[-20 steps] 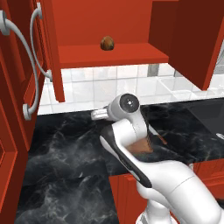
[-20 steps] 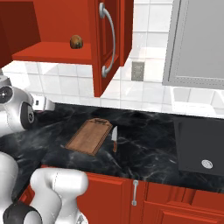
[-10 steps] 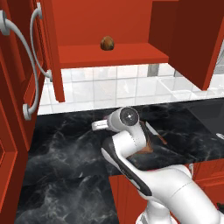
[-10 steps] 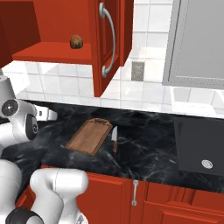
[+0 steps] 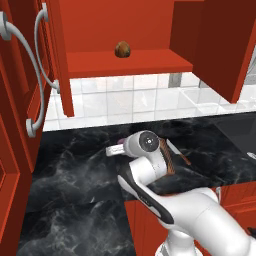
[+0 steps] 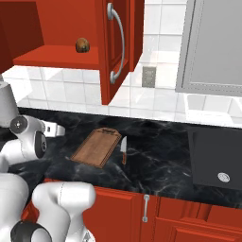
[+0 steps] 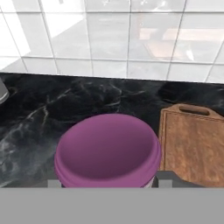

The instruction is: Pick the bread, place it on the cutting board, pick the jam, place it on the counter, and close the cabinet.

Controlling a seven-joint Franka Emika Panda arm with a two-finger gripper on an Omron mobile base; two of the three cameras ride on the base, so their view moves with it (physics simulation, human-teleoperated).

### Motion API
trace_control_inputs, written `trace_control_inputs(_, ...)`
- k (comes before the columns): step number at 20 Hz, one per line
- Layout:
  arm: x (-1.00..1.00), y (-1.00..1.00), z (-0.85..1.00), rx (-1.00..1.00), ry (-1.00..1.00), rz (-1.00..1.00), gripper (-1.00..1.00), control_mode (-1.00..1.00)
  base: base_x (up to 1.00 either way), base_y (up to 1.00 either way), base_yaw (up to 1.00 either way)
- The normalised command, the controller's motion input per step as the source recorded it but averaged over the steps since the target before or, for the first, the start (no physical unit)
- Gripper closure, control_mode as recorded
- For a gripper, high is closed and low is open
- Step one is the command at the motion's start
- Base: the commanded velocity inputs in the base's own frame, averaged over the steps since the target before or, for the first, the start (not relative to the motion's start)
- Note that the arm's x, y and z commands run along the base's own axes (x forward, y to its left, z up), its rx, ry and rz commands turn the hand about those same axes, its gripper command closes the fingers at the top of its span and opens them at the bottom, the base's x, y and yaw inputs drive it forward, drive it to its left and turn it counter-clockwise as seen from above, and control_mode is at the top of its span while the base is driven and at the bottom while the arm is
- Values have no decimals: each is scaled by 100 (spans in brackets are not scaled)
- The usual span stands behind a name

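Observation:
The jam [image 7: 107, 153], a purple jar with a lavender lid, sits between my finger tips [image 7: 165, 178]; my gripper [image 7: 107, 181] is shut on it. It hangs low over the black marble counter [image 7: 57, 105], left of the cutting board [image 7: 194, 142]. I cannot tell whether it touches the counter. In the left base view the gripper [image 5: 114, 150] points left with the jam [image 5: 120, 148] in it. The bread [image 5: 122, 49] [image 6: 82, 45] rests on the shelf of the open red cabinet [image 5: 220, 45]. The cutting board [image 6: 97, 147] lies bare.
A knife [image 6: 124, 150] lies just right of the board. The cabinet door [image 6: 116, 42] swings out over the counter [image 6: 160, 160], another door [image 5: 20, 100] stands at far left. A dark sink [image 6: 217, 156] and a grey-fronted unit [image 6: 212, 47] are at right.
The arm has sunk lower and a little to the right, carrying the jam down toward the counter. Bread, board and doors have stayed put.

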Motion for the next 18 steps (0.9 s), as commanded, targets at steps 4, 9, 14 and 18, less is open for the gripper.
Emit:
trace_control_inputs(4,17,0,-26,0,4,3,100,-100,0,0,0)
trace_control_inputs(9,18,0,-20,0,3,2,100,-100,0,0,0)
trace_control_inputs(14,18,0,-16,0,2,2,100,-100,0,0,0)
trace_control_inputs(18,13,0,-17,0,2,1,100,-100,0,0,0)
